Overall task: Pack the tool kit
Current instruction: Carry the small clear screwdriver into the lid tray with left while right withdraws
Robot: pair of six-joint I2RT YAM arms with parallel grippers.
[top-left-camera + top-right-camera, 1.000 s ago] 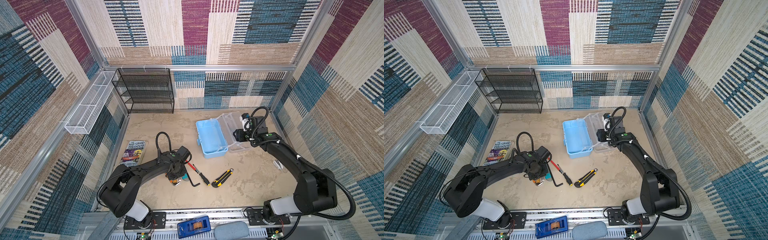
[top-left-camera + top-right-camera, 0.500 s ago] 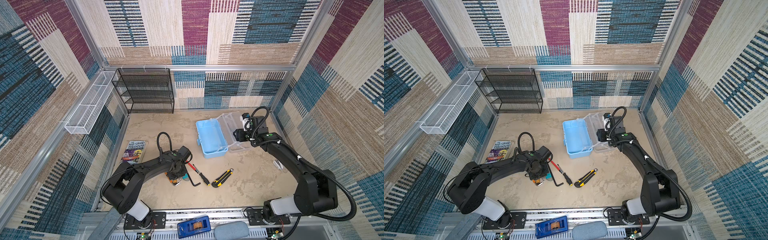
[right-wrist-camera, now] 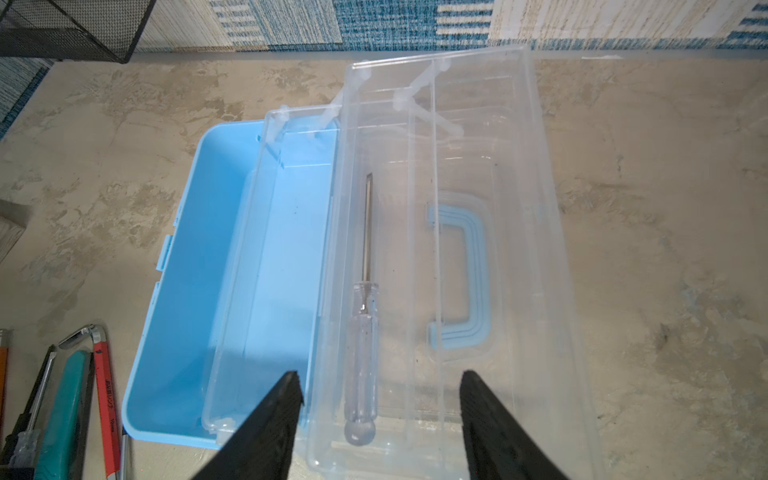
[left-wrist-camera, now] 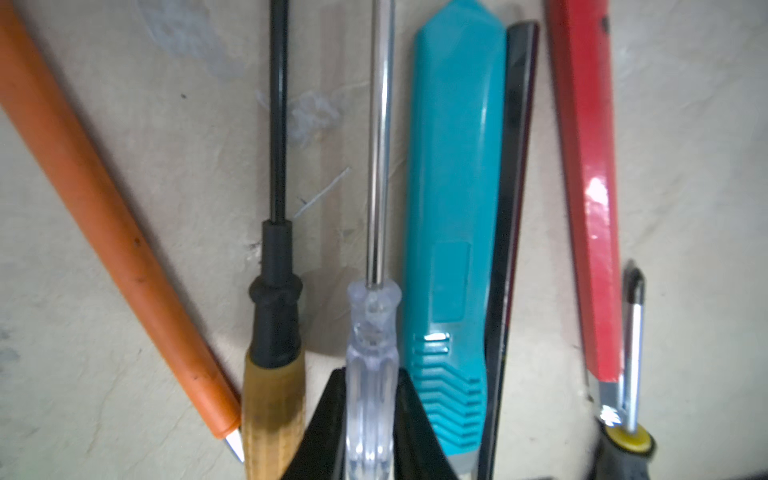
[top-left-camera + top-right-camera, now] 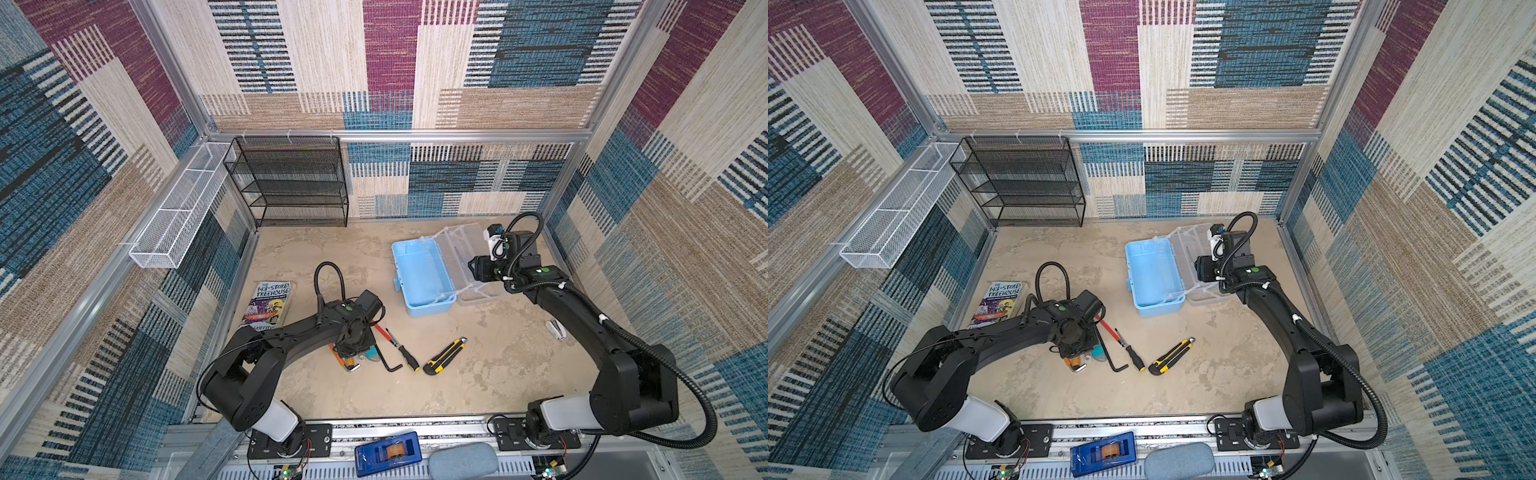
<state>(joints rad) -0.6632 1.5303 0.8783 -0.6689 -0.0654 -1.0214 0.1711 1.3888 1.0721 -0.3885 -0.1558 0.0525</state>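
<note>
The tool kit case (image 5: 422, 276) (image 5: 1152, 276) lies open, pale blue, with its clear lid (image 5: 469, 257) folded back. A clear-handled screwdriver (image 3: 363, 332) rests in the clear part beside the blue handle (image 3: 465, 274). My right gripper (image 3: 379, 374) (image 5: 478, 268) hovers open over it, empty. My left gripper (image 4: 370, 415) (image 5: 353, 357) is down among the loose tools, shut on another clear-handled screwdriver (image 4: 376, 311). Next to that lie a wooden-handled screwdriver (image 4: 274, 311), an orange-handled tool with a bent metal end, a teal utility knife (image 4: 453, 208), a black hex key (image 4: 511, 208) and a red-handled tool with a hooked metal end.
A yellow-black utility knife (image 5: 444, 356) and a black-handled screwdriver (image 5: 405, 353) lie right of the left gripper. A book (image 5: 268, 305) sits at the left wall, a black mesh shelf (image 5: 291, 183) at the back, a dark blue tape dispenser (image 5: 388, 453) on the front rail.
The left jaws have narrowed onto the clear screwdriver handle and the right jaws have widened a little. Both arms stay nearly where they were.
</note>
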